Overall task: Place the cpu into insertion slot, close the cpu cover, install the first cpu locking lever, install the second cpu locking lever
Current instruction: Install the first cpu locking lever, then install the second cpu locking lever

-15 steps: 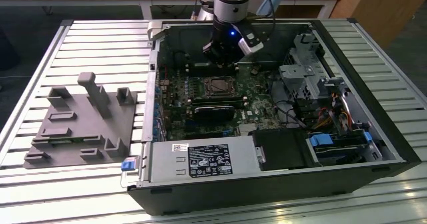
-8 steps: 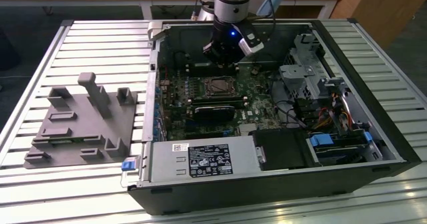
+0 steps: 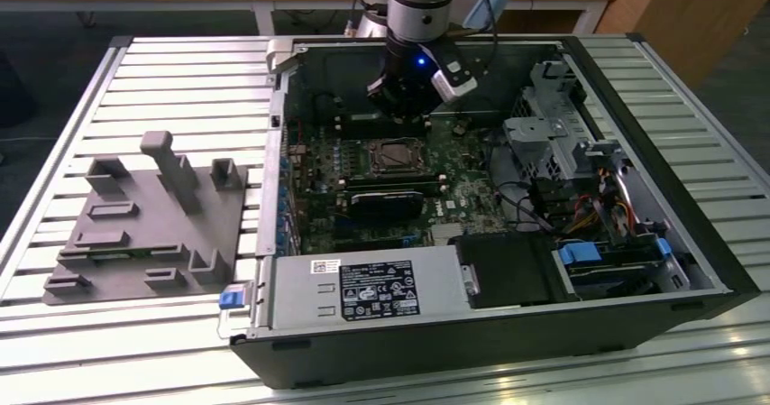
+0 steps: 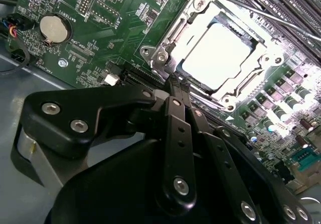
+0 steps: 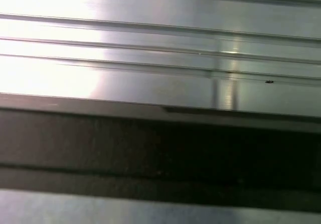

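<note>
**Pincer closed, tips right at the socket edge**

Exterior view: arm point(image 3: 419, 4) reaches down into the open PC case point(image 3: 673, 243), which lies flat on the slatted metal table point(image 3: 157, 71). The pincer point(image 3: 401, 109) hangs over the green board point(image 3: 463, 211), just beyond the socket. Blue light glowing on the wrist.

Second wrist view, close up: pincer point(image 4: 177, 85) fingers pressed together, tips narrow, nothing between them. They sit right at the near edge of the insertion slot point(image 4: 163, 56); touching or just above, can't tell.

The cpu point(image 4: 220, 56) lies flat in the slot, grey top glaring bright. The cpu cover point(image 4: 261, 66) is down over it, chip showing thru the square window. A thin metal lever point(image 4: 261, 14) runs along the far side of the socket. Whether it's latched, can't tell.

Round coin battery point(image 4: 53, 28) sits on the board, well apart from the socket. In the exterior view a grey moulded fixture point(image 3: 151, 216) rests on the table at the exterior view's left, beside the case. Labelled power unit point(image 3: 361, 289) fills the near corner of the case.
</note>
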